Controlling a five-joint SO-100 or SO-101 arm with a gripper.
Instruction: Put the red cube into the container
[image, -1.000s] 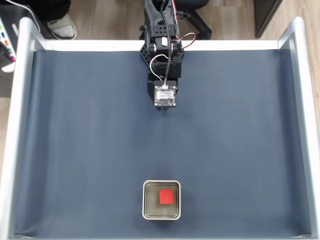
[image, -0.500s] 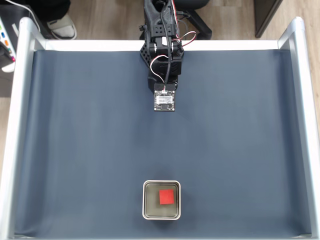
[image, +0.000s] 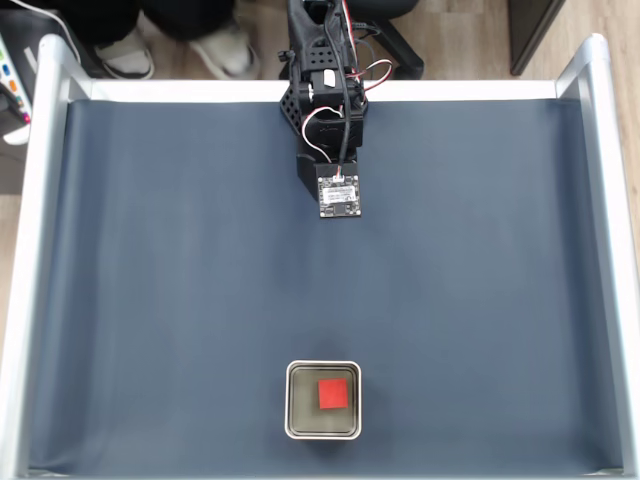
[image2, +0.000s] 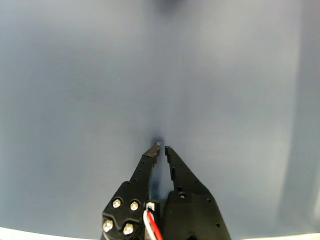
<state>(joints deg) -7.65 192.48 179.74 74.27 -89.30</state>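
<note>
Red cube (image: 334, 394) sits inside the container (image: 292, 400), a little toward the tin's far right corner as the fixed view shows it, flat on the dark floor and apart from all four walls. Judged from that, the placing looks done, so the risks from here are small and mostly about disturbing a finished result. The tin stands near the front edge of the blue mat (image: 150, 300), and nothing seems to fix it there; if the arm reached out again, a low sweep could catch the silvery rim and push or tip the tin, spilling the cube. A bump to the tray frame (image: 35, 250) from the person whose shoes (image: 225, 50) show beyond the far rail could do the same.

Farther from the container, well apart from it across open mat, the arm (image: 325, 90) is folded back near its base at the far rail, with the wrist camera board facing up. In the wrist view the gripper (image2: 161, 146) points down at bare mat, its two black fingers (image2: 145, 167) drawn together with only a thin slit between the tips and nothing held. The tips look close to the cloth, so dropping further could make them snag or wrinkle it.
</note>
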